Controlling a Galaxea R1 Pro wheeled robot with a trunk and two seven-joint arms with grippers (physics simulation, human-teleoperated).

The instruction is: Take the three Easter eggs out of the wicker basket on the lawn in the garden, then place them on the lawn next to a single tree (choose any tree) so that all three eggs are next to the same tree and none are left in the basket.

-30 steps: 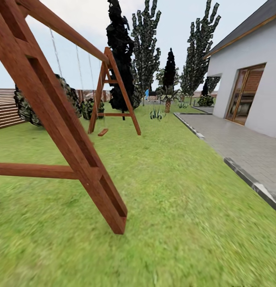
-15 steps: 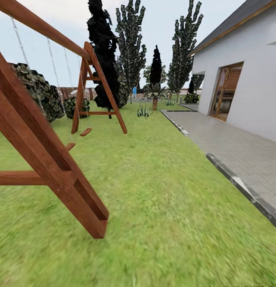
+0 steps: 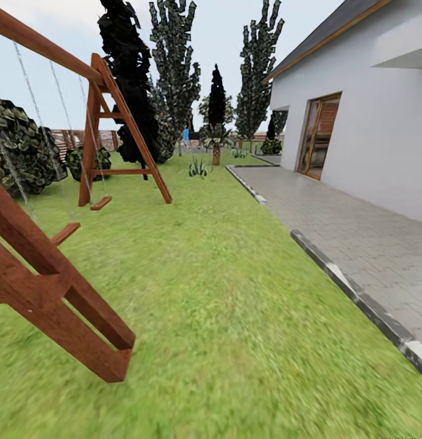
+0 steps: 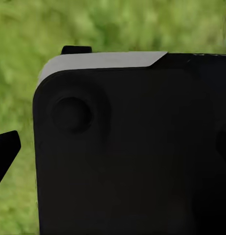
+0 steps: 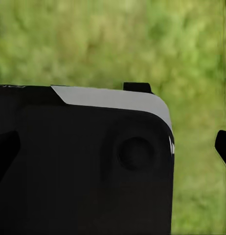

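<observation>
Head view, and we are looking out over the wide bright green lawn [image 3: 235, 317] of the garden, mottled grass running away toward the far trees. On the left side a reddish-brown wooden A-frame swing set [image 3: 64, 292] is standing on the grass, its near leg planted close by and its far frame further down, a small wooden swing seat [image 3: 101, 203] hanging on thin chains between them. On the right side a grey paved patio [image 3: 357, 231] with a stone kerb is bordering the grass, and behind it a white house wall with a wood-framed glass door [image 3: 318, 135] is rising. Far ahead, narrow dark conifers [image 3: 128, 79] are standing in a row, a short palm [image 3: 216, 143] is sitting among them, and a strip of brown slatted wooden fence [image 3: 67, 139] is showing past the swing.

Over on the left wrist view, a black rounded housing with a grey top edge [image 4: 127, 147] is blocking the look along the left pincer, with blurred grass behind it, so I cannot tell how far that pincer is open or whether it is holding anything. The right wrist view is giving the same story: a matching black housing [image 5: 83, 166] over blurred green, and I cannot tell the right pincer's opening or hold either.
</observation>
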